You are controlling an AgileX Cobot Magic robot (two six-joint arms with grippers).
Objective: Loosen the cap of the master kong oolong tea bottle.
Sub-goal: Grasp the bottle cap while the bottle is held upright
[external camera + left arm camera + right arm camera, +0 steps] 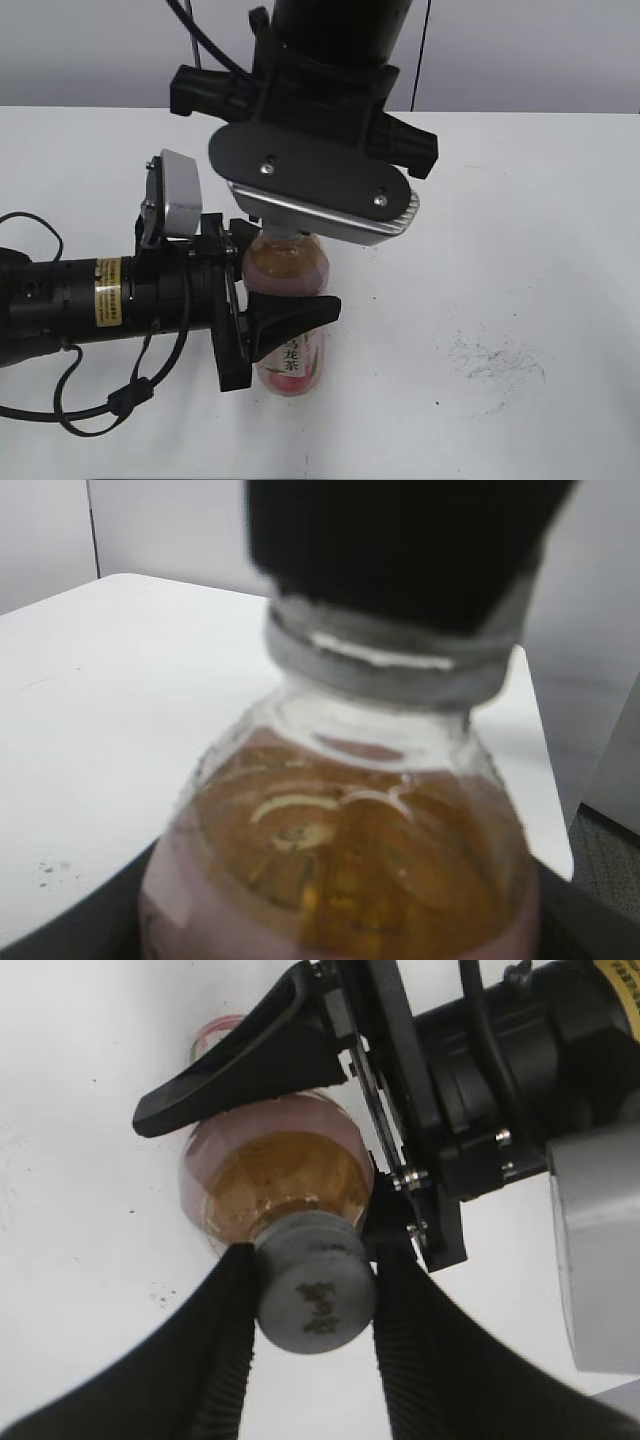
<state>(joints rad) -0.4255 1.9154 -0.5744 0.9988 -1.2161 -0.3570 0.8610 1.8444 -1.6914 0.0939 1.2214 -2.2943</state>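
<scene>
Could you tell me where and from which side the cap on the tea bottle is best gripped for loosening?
Grip the cap on its round side wall, coming down from above along the upright bottle. Two opposite fingers can pinch that wall and turn it. The right tool already sits this way, a finger against each side, while the left tool clamps the bottle's body from the side, probably to keep it from spinning.

Cap atop bottle — upright on table
</scene>
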